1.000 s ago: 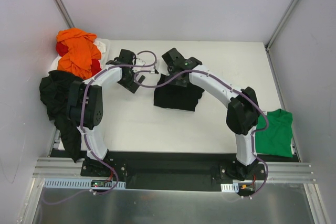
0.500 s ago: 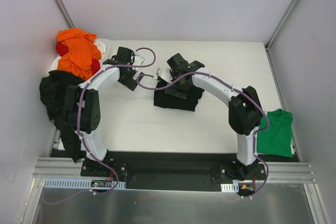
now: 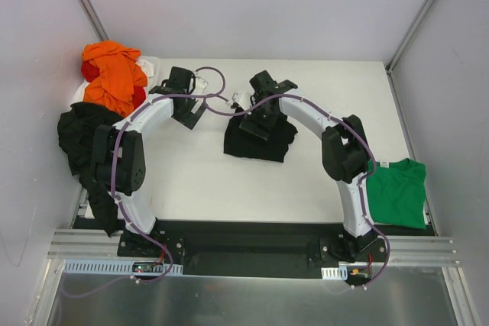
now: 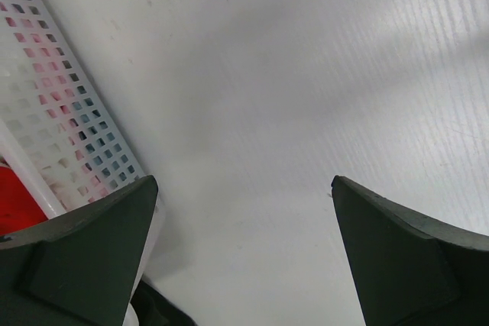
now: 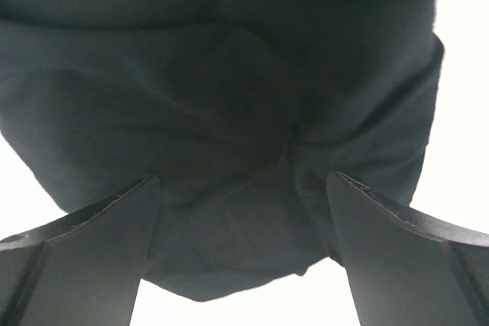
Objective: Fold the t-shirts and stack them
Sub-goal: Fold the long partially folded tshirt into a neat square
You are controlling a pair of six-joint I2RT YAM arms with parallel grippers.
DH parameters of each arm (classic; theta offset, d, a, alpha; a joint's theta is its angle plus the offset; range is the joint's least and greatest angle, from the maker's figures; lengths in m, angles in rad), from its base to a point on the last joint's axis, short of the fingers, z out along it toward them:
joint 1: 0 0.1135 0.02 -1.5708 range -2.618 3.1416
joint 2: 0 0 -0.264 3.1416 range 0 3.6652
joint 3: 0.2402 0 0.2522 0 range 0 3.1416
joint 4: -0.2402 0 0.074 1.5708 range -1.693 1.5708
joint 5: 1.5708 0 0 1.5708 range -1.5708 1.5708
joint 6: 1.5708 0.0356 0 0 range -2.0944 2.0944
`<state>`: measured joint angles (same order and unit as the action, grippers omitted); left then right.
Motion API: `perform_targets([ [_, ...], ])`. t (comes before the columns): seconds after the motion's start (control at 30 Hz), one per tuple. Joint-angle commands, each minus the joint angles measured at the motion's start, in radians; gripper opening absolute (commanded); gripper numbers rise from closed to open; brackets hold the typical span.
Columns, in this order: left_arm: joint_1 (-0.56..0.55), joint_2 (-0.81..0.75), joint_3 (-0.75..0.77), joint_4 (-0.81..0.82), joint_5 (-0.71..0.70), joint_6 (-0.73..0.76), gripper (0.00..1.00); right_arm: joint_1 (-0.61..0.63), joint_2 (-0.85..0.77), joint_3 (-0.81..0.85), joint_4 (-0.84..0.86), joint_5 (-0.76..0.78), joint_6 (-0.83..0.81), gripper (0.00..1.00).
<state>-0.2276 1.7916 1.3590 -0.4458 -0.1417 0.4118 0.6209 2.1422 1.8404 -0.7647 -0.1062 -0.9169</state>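
— Top external view: where is the folded black t-shirt (image 3: 256, 144)?
— Mid-table (image 3: 191, 181), a dark square. The right gripper (image 5: 243, 181) sits over its far edge with its fingers spread wide and nothing pinched between them.
— And the left gripper (image 4: 243, 181)?
— Spread wide too, over bare tabletop beside a perforated white basket (image 4: 69, 104) (red cloth shows behind it).
— The other shirts?
— The green t-shirt (image 3: 397, 192) lies flat at the right edge. The orange t-shirt (image 3: 113, 74) is heaped far left, with a loose black t-shirt (image 3: 80, 139) draped just below it.
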Motion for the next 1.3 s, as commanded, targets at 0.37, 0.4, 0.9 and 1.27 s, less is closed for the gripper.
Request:
perform_targets([
  [0.37,0.033,-0.004,0.057,0.044,-0.133,0.007,0.99,-0.059,0.075,0.029,0.016,-0.010,0.015,1.00],
  [0.4,0.033,-0.005,0.055,0.047,-0.127,0.002,0.99,-0.058,0.064,0.028,0.013,-0.012,0.019,1.00],
  [0.9,0.031,-0.060,0.015,0.042,0.046,-0.033,0.99,-0.032,-0.208,-0.075,0.059,0.233,0.064,0.96],
  [1.27,-0.004,-0.098,0.123,-0.013,0.447,-0.034,0.99,-0.039,-0.180,-0.064,0.050,0.269,0.113,0.96],
])
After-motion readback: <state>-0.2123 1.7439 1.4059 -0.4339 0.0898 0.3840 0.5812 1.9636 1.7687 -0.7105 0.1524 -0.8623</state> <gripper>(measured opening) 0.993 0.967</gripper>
